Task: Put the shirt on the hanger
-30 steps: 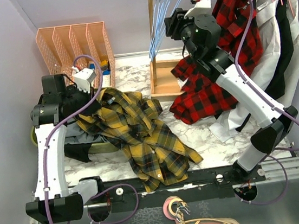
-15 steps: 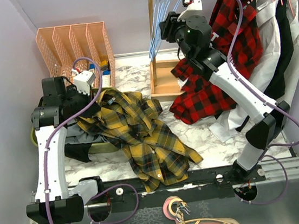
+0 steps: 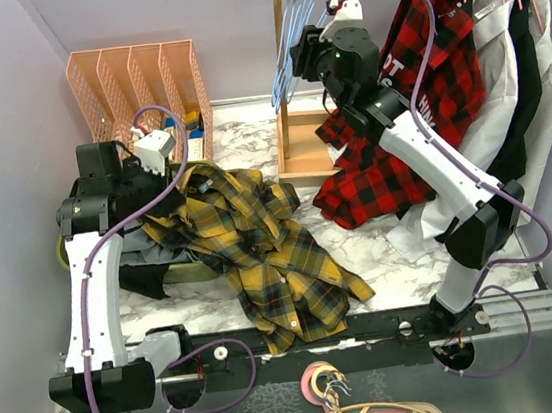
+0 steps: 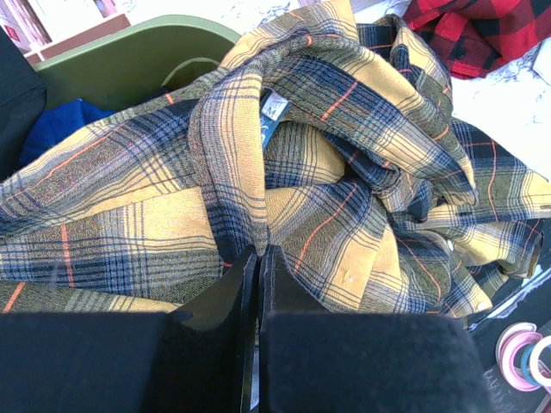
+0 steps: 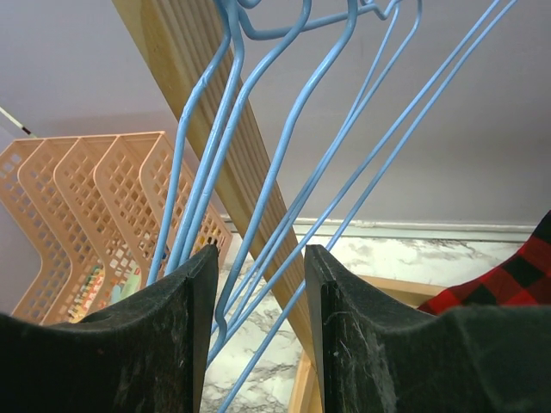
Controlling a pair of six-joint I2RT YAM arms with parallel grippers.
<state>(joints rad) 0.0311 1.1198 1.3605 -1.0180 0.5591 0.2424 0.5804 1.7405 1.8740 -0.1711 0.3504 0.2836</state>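
Marble tabletop (image 3: 381,244): left jaws tight on shirt (image 4: 344,198) with "M" tag, right jaws wide around hanger (image 5: 293,155).

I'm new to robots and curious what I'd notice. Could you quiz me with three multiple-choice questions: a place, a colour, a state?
1. Where is the yellow shirt? A on the table B on the rail C in the orange rack
2. The hangers at the right claw are: A pink B blue C green
3. The right claw is: A open B shut on cloth C shut on a hanger
Answers: A, it sprawls there; B, blue wires fill the wrist view; A, its jaws stand apart, wires between.
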